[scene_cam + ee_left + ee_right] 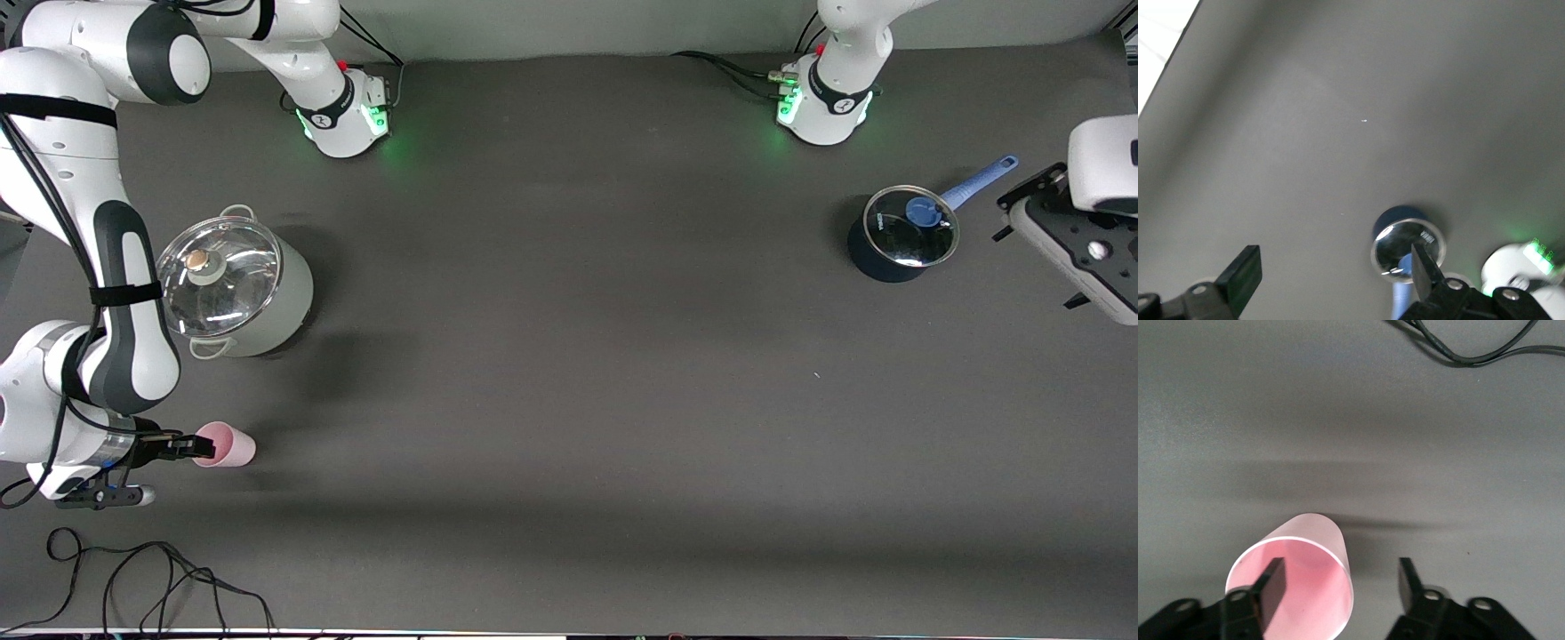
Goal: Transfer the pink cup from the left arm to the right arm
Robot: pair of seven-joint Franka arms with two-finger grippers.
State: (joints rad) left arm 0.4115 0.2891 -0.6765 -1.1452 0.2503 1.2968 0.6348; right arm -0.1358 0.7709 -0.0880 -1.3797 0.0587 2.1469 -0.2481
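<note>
The pink cup (228, 444) stands upright, mouth toward the right pincer (188, 447), whose spread fingers seem to straddle its rim; the left pincer (1331, 280), released, waits above the blue saucepan (900, 236).

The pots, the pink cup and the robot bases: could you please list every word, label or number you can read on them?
None can be read.
Blue saucepan: a small white mark on its glass lid, too blurred to read.
Arm bases: a small dark logo on each collar, too small to read.
Pink cup and steel pot: no print in view.
</note>
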